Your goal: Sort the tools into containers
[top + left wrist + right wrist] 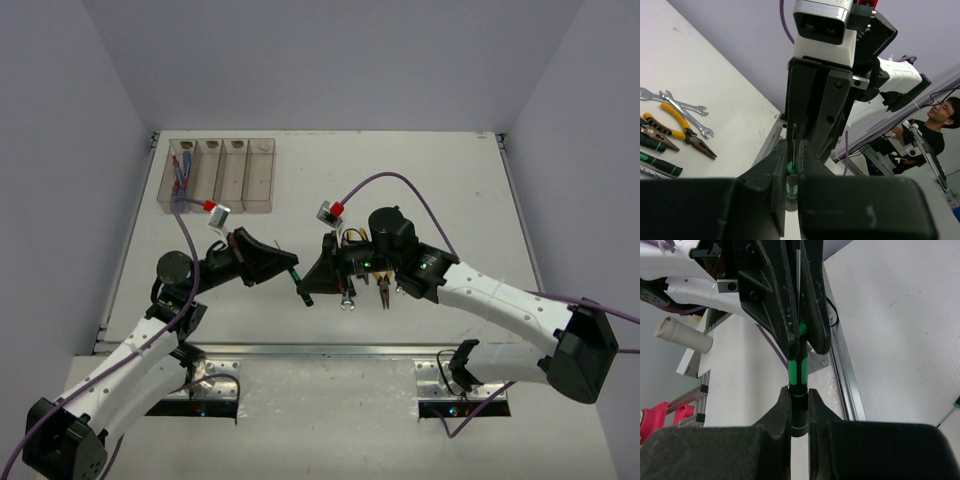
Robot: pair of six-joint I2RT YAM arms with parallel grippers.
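A green-black screwdriver [303, 290] hangs in the air between my two grippers, above the table's near middle. My left gripper [291, 269] is shut on its green collar, by the shaft. My right gripper [314, 279] is shut on the lower handle [799, 371]. The left gripper's fingers [784, 315] show at the top of the right wrist view. The containers [220, 176], four joined beige bins, stand at the back left. Blue-handled screwdrivers [180, 176] lie in the leftmost bin. Other tools lie under the right arm: yellow pliers [676, 120], silver wrenches [682, 105], orange pliers [657, 132] and green-black screwdrivers [657, 164].
The table's metal front rail [330, 352] runs just below the grippers. Purple cables [385, 180] loop over both arms. A person [940, 122] stands beyond the table's side in the left wrist view.
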